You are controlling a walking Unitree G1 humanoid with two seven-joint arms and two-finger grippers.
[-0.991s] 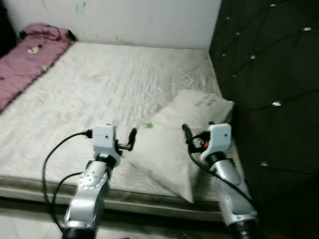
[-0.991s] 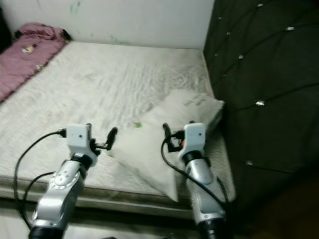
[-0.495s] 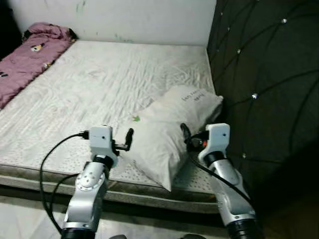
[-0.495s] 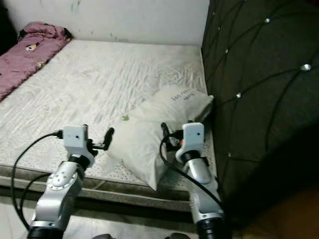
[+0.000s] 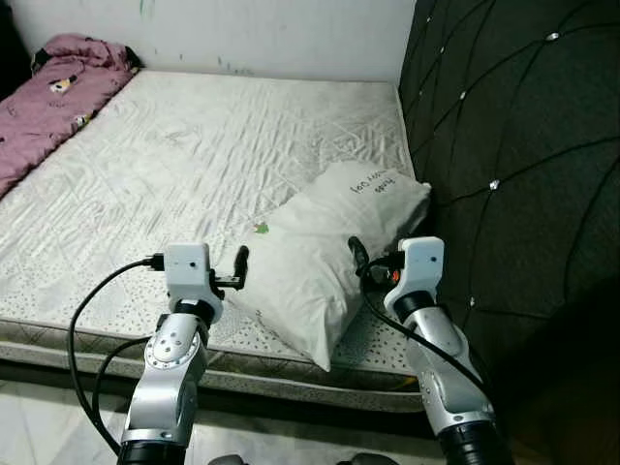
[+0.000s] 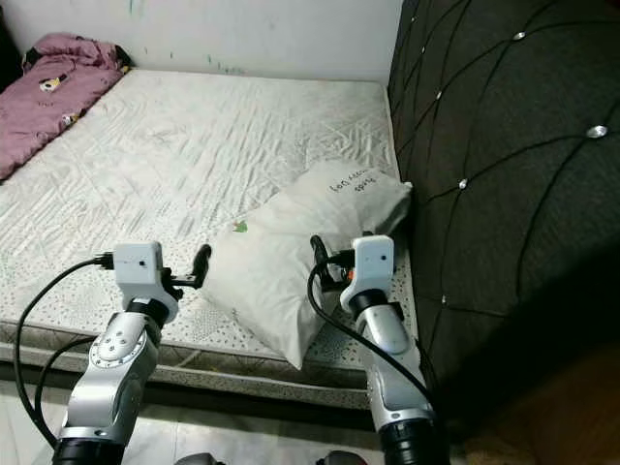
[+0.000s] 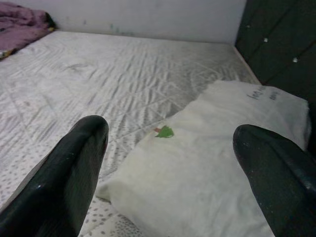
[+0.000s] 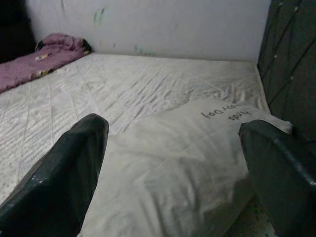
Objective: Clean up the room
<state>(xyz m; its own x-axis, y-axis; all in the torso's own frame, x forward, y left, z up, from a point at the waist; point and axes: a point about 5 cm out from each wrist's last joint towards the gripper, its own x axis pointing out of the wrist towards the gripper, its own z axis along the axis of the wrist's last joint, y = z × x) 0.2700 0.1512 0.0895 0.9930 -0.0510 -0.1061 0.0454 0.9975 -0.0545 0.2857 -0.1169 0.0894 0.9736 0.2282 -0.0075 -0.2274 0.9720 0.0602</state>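
Both arms are reaching forward over the near edge of the mattress [image 5: 145, 174]. The left gripper [image 7: 168, 163] is hovering with fingers spread wide just beside the pillow's near-left edge, not touching it. The right gripper [image 8: 173, 163] is also standing wide open, sitting at the pillow's near-right side, close to the cloth; I can't tell if it is making contact. The white pillow [image 5: 320, 252] is lying tilted between the two grippers, its near corner hanging toward the mattress edge and its far end, with dark printed lettering, pointing toward the dark tufted headboard [image 5: 513, 145] on the right. A small green mark [image 7: 164, 132] is showing on the pillow's upper left face. Farther out, the bare quilted mattress is running to the white wall [image 5: 271, 34], and a pink blanket [image 5: 48, 92] is bunching along the far left side.
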